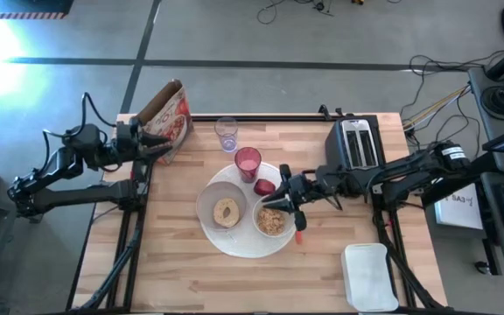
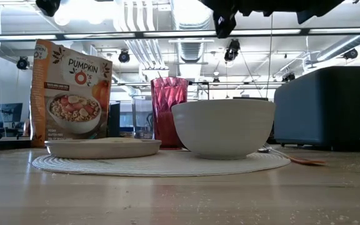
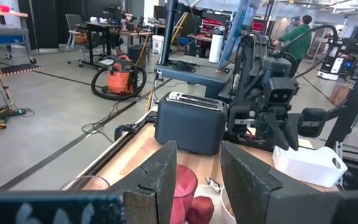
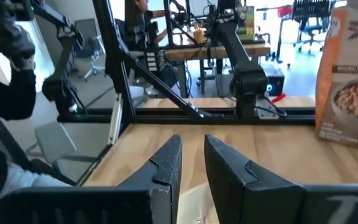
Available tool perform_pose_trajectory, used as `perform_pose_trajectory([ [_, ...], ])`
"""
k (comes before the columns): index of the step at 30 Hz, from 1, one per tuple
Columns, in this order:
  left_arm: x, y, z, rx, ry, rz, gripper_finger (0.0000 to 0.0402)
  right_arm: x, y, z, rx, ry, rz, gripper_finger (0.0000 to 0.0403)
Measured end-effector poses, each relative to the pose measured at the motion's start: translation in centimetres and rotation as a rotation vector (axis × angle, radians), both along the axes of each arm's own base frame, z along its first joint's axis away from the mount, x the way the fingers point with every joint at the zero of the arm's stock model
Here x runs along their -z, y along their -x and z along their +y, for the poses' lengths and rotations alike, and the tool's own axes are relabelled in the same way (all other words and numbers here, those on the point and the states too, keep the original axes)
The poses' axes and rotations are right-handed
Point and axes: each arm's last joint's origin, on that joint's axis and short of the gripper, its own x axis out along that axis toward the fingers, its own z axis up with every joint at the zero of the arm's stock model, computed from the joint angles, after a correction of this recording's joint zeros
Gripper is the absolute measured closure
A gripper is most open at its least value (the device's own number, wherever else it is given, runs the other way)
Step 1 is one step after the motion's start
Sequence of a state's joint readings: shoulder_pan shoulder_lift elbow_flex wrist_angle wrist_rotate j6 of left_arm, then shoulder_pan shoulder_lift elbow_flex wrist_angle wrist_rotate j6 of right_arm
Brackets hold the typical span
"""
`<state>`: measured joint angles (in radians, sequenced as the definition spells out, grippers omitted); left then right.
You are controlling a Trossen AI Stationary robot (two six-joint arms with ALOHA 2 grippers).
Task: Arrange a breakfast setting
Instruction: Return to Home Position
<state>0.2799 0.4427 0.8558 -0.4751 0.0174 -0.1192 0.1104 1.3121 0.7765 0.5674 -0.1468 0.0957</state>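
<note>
Looking down on the table, almost all of the breakfast was set out. The round white mat (image 1: 234, 242) lay in the middle. On it sat the bagel bowl (image 1: 208, 206) with the bagel (image 1: 220, 213) inside. Just beside it was the cereal bowl (image 1: 257, 219), full of cereal (image 1: 272, 222). The pink tumbler (image 1: 248, 162) stood at the far edge of the mat, and the red apple (image 1: 263, 186) was close by it. The orange-handled spoon (image 1: 299, 229) lay just to the right of the cereal bowl.

I think nothing was left to put down. Only the arms had to go back to rest. The right gripper (image 1: 283, 201) hung over the mat near the apple. Its fingers were a little apart and it held nothing. The left gripper (image 1: 157, 145) was at the table's left side, next to the cereal box (image 1: 169, 114). Its fingers were partly apart and it held nothing too.

The box said "PUMPKIN" in big letters, with "O's" under it. The smaller words were too tiny to read.
</note>
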Motion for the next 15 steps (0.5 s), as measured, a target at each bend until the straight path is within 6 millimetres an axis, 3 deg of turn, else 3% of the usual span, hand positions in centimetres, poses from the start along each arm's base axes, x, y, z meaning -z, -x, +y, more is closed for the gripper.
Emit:
perform_pose_trajectory([
  [6, -0.22, -0.01, 0.01, 0.0, -0.018, -0.019, 0.0295, -0.21, 0.21, 0.05, 0.003, -0.143, 0.04, 0.0344],
  [15, -0.24, -0.01, 0.01, -0.001, -0.033, -0.016, 0.0295, -0.02, 0.36, 0.07, -0.003, -0.147, 0.075, 0.0344],
])
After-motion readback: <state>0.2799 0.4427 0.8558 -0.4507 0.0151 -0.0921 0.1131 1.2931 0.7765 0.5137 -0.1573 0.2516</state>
